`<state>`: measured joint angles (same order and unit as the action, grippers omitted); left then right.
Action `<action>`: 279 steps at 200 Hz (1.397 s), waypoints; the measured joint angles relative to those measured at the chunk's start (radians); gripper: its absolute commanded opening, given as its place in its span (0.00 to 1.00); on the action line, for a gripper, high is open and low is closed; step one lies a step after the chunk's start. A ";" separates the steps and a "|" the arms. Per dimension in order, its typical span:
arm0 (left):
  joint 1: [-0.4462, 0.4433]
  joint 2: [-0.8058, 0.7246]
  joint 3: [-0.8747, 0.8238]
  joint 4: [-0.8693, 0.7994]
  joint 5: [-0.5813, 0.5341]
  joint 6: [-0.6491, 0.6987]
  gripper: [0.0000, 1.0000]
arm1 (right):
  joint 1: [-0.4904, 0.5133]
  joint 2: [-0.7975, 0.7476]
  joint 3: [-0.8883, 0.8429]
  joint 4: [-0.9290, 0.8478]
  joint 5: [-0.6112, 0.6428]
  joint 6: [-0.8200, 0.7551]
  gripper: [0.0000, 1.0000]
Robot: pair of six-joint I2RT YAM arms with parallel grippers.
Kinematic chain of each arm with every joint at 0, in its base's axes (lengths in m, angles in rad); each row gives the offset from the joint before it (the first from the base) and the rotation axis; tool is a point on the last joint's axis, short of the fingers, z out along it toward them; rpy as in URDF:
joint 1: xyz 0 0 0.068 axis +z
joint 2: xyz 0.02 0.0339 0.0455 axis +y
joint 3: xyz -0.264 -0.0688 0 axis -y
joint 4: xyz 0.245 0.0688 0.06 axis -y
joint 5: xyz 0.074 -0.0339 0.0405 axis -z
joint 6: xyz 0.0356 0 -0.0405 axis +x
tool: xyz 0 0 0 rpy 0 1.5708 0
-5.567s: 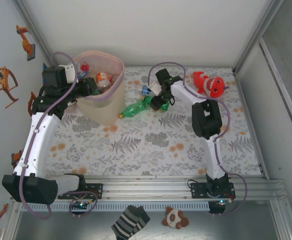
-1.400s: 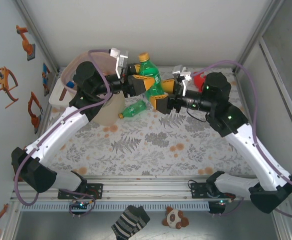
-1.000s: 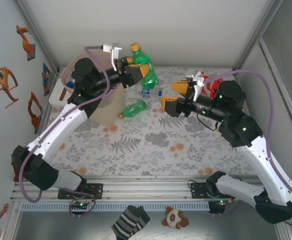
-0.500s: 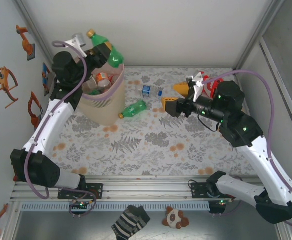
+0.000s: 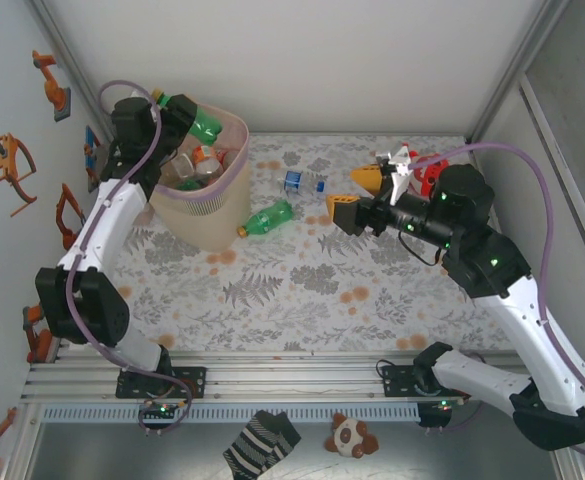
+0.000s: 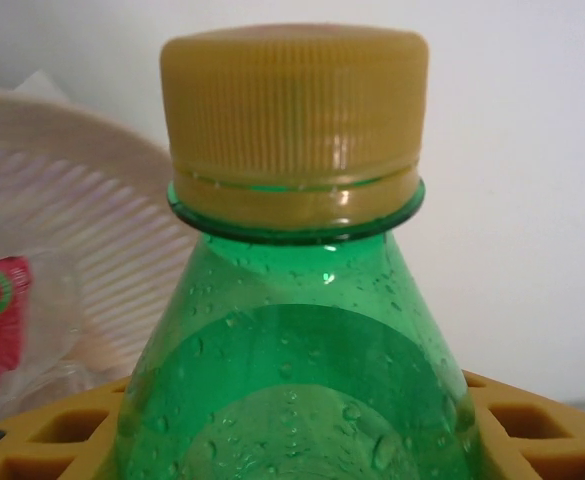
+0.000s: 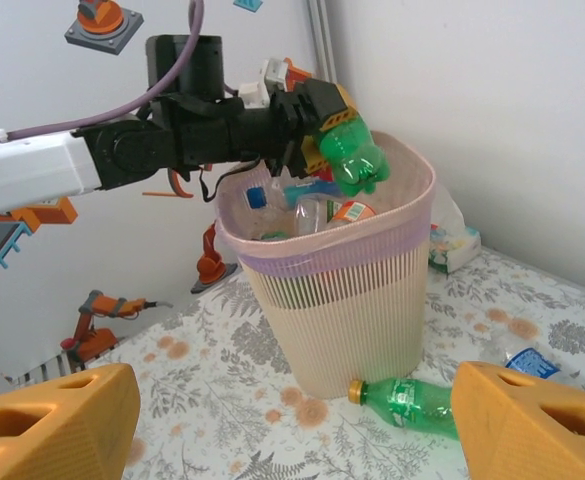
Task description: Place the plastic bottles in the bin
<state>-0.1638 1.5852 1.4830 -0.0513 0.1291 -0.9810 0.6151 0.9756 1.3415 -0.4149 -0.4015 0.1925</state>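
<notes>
Left pincer (image 7: 322, 130) grips green bottle (image 7: 359, 162) above part-filled bin (image 7: 342, 310).

One pink bin (image 5: 204, 215), one raised green bottle (image 5: 204, 125), two more on the surface (image 5: 302, 290), a lying green bottle (image 5: 269, 217) and a clear bottle (image 5: 302, 180), several inside the bin, one red plush toy (image 5: 428, 169)

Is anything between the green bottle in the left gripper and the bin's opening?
Nothing visible does. The left gripper holds the green bottle tilted over the bin, above its open top, with other bottles lying inside below.
</notes>
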 measured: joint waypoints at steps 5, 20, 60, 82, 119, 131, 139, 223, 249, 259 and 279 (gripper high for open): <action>0.000 0.008 0.006 -0.012 -0.008 -0.013 0.30 | 0.000 -0.001 0.000 0.000 0.000 0.000 0.80; 0.000 0.026 0.028 -0.053 -0.025 -0.051 0.30 | 0.000 -0.002 0.000 0.000 0.000 0.000 0.80; -0.012 0.103 0.159 -0.190 -0.039 -0.114 0.31 | 0.000 -0.004 0.000 0.000 0.003 0.000 0.80; -0.033 0.128 0.211 -0.266 -0.053 -0.137 0.31 | 0.000 -0.005 0.000 0.000 0.003 0.000 0.80; -0.053 0.145 0.259 -0.383 -0.062 -0.183 0.37 | 0.000 -0.018 0.000 -0.001 0.008 0.000 0.80; -0.053 0.149 0.260 -0.394 -0.061 -0.195 0.42 | 0.000 -0.023 -0.001 -0.001 0.011 0.000 0.80; -0.053 0.155 0.264 -0.401 -0.060 -0.202 0.47 | 0.000 -0.026 -0.001 -0.001 0.012 0.000 0.80; -0.051 0.176 0.292 -0.437 -0.055 -0.236 0.76 | 0.000 -0.036 -0.013 -0.016 0.023 0.001 0.80; -0.047 0.150 0.291 -0.447 -0.061 -0.236 0.76 | 0.000 -0.037 -0.014 -0.019 0.026 0.001 0.80; -0.044 0.135 0.291 -0.449 -0.063 -0.236 0.74 | 0.000 -0.037 -0.014 -0.019 0.026 0.001 0.80; -0.038 0.103 0.291 -0.449 -0.067 -0.235 0.64 | 0.000 -0.037 -0.014 -0.019 0.026 0.001 0.80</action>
<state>-0.2016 1.6878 1.7741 -0.5003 0.0620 -1.2160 0.6151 0.9390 1.3277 -0.4343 -0.3756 0.1932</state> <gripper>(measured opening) 0.692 0.802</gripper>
